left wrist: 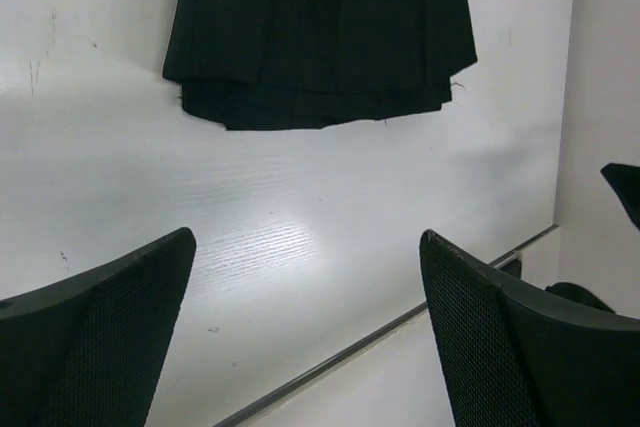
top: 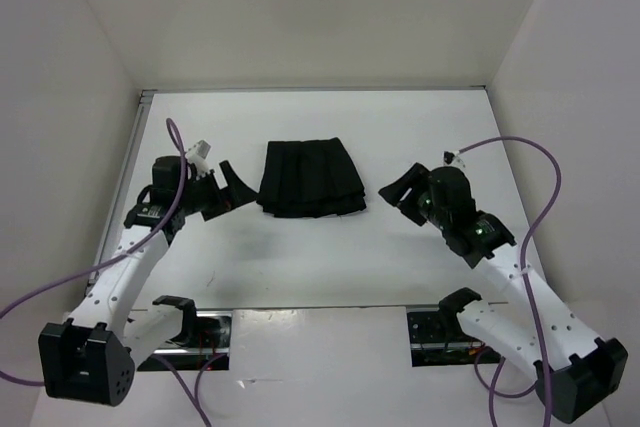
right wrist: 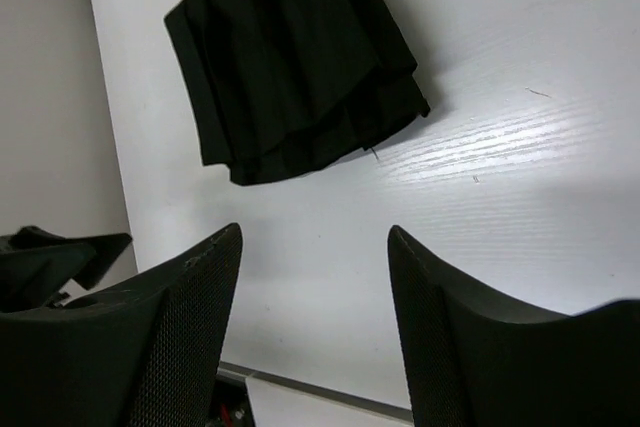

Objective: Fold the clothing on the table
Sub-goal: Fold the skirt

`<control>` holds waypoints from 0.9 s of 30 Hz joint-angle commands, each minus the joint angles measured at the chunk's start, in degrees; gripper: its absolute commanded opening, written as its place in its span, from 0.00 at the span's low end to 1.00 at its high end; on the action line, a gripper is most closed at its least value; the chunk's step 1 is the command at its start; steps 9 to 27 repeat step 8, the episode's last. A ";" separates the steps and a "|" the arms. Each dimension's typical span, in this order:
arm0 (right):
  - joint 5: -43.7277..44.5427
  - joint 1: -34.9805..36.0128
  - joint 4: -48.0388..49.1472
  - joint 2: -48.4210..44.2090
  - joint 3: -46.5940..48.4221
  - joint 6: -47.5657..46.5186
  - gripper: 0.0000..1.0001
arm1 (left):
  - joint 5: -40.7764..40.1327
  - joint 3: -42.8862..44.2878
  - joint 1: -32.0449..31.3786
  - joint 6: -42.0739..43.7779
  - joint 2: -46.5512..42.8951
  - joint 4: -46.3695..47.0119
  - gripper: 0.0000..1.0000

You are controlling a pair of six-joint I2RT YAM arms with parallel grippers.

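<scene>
Seeing the black pleated clothing (top: 310,179) lying flat toward the far middle of the white table (top: 300,277), we tag it as a compact stack, wider at its near edge, where stacked layers show. Pleats run near to far.

We mark the left gripper (top: 237,187) just left of the garment, apart from it, its fingers spread wide with nothing between them. The right gripper (top: 392,197) sits just right of the garment, also not touching, jaws parted and empty. Both point inward at the cloth from opposite sides.

In the left wrist view we get the two fingers (left wrist: 120,337) low in frame, bare tabletop between them and the garment beyond. The right wrist view is much the same: fingers (right wrist: 180,337) parted, cloth beyond them.

Purple cables (top: 540,162) loop off each arm. White walls (top: 80,67) stand on the table's left, far and right sides.
</scene>
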 commanded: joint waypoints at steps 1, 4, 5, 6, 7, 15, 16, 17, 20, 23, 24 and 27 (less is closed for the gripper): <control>4.38 0.35 4.72 -2.81 -0.70 3.90 0.66 | 0.14 -0.62 0.60 -2.97 -2.17 3.20 0.99; 3.24 0.35 4.72 -2.29 -1.23 3.37 0.66 | 0.67 -1.32 0.60 -3.59 -3.49 3.82 0.99; 3.24 0.35 4.72 -1.33 -0.53 2.59 0.66 | 1.28 -1.32 0.60 -3.59 -4.28 4.42 0.99; 2.54 0.35 4.72 -0.80 -0.53 2.58 0.66 | 1.29 -1.32 0.60 -3.59 -4.28 4.43 0.99; 1.75 0.35 4.72 0.42 -0.01 2.05 0.66 | 1.98 -1.32 0.60 -3.59 -5.15 5.04 0.99; 1.75 0.35 4.72 1.13 0.00 1.44 0.66 | 1.99 -1.32 0.60 -3.59 -5.68 5.05 0.99; 1.75 0.35 4.72 1.13 0.00 1.44 0.66 | 1.99 -1.32 0.60 -3.59 -5.68 5.05 0.99; 1.75 0.35 4.72 1.13 0.00 1.44 0.66 | 1.99 -1.32 0.60 -3.59 -5.68 5.05 0.99; 1.75 0.35 4.72 1.13 0.00 1.44 0.66 | 1.99 -1.32 0.60 -3.59 -5.68 5.05 0.99; 1.75 0.35 4.72 1.13 0.00 1.44 0.66 | 1.99 -1.32 0.60 -3.59 -5.68 5.05 0.99; 1.75 0.35 4.72 1.13 0.00 1.44 0.66 | 1.99 -1.32 0.60 -3.59 -5.68 5.05 0.99; 1.75 0.35 4.72 1.13 0.00 1.44 0.66 | 1.99 -1.32 0.60 -3.59 -5.68 5.05 0.99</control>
